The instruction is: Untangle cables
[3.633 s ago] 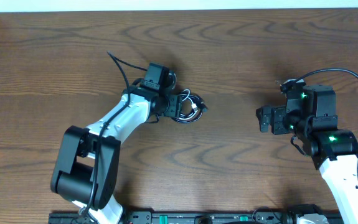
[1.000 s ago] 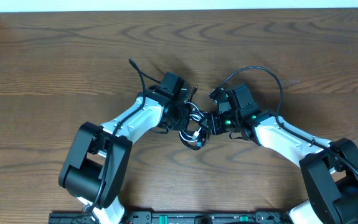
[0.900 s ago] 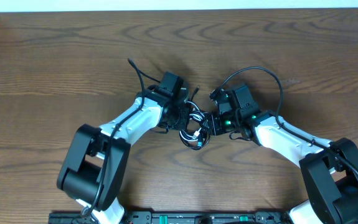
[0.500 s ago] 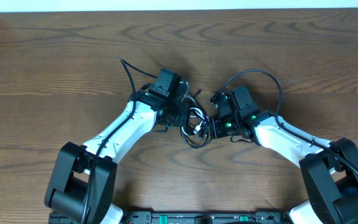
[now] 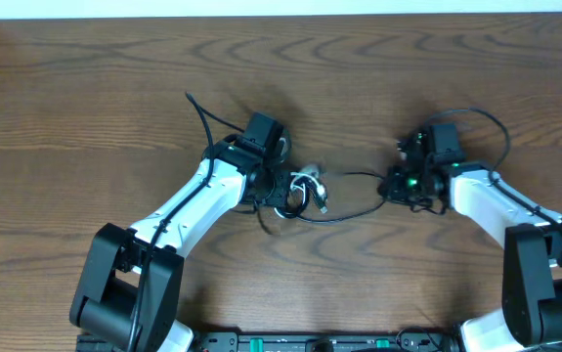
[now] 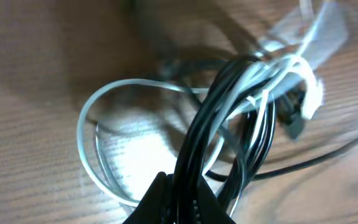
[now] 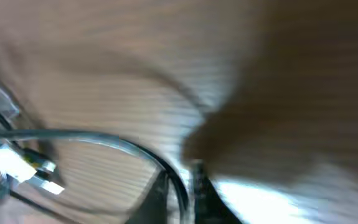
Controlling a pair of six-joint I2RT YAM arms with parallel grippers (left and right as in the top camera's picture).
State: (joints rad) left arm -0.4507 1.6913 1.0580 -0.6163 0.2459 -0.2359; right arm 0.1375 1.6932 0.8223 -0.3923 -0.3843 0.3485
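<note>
The black cable and the white cable lie tangled in a small bundle at the table's middle. My left gripper is shut on several black strands of the bundle, and a white loop hangs free to their left. From the bundle a length of black cable stretches right to my right gripper. In the blurred right wrist view that black cable runs between the nearly closed fingers of the right gripper. A white plug shows at the far left there.
The brown wooden table carries nothing else. Thick black robot wires arc above each wrist, one on the left arm and one on the right arm. A pale wall strip runs along the far edge.
My right gripper has pulled away to the right, drawing a length of black cable out of the bundle. The left gripper stays shut on the bundle almost in place.
</note>
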